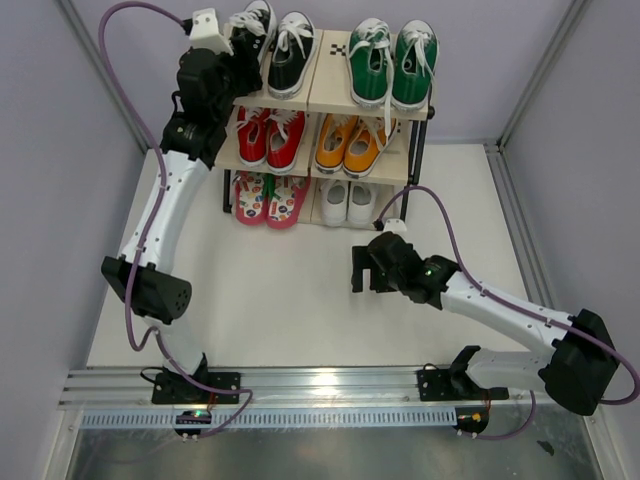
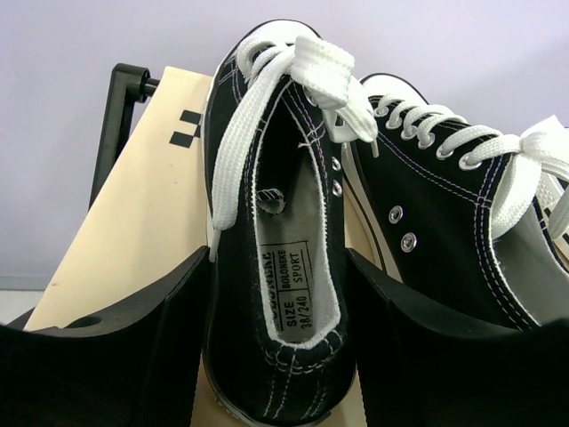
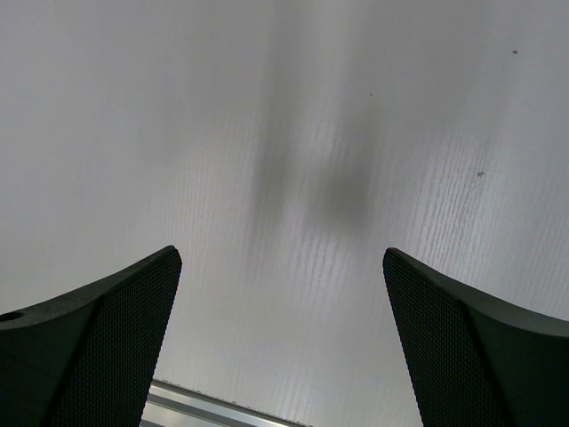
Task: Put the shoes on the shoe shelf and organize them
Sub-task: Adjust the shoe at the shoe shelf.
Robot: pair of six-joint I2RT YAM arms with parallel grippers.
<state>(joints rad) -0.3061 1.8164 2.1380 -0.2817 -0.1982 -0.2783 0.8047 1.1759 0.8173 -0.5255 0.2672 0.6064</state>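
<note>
The shoe shelf (image 1: 328, 95) stands at the back with shoes on all three tiers. Green sneakers (image 1: 392, 62) sit top right, pink flip-flops (image 1: 270, 198) bottom left and white shoes (image 1: 350, 202) bottom right. Two black sneakers are top left. My left gripper (image 1: 245, 45) reaches over the left one. In the left wrist view that gripper (image 2: 277, 356) has both fingers (image 2: 133, 356) pressed on the heel sides of this black sneaker (image 2: 284, 222), which rests on the beige board (image 2: 151, 222). Its mate (image 2: 462, 249) stands just to the right. My right gripper (image 1: 362, 268) hangs open over bare table (image 3: 284, 133), in the right wrist view (image 3: 280, 338) with nothing between its fingers.
A red pair (image 1: 270, 138) and an orange pair (image 1: 355, 143) fill the middle tier. The shelf's black frame post (image 2: 120, 124) rises left of the held shoe. An aluminium rail (image 1: 330, 385) runs along the near table edge. Pale walls close in on both sides.
</note>
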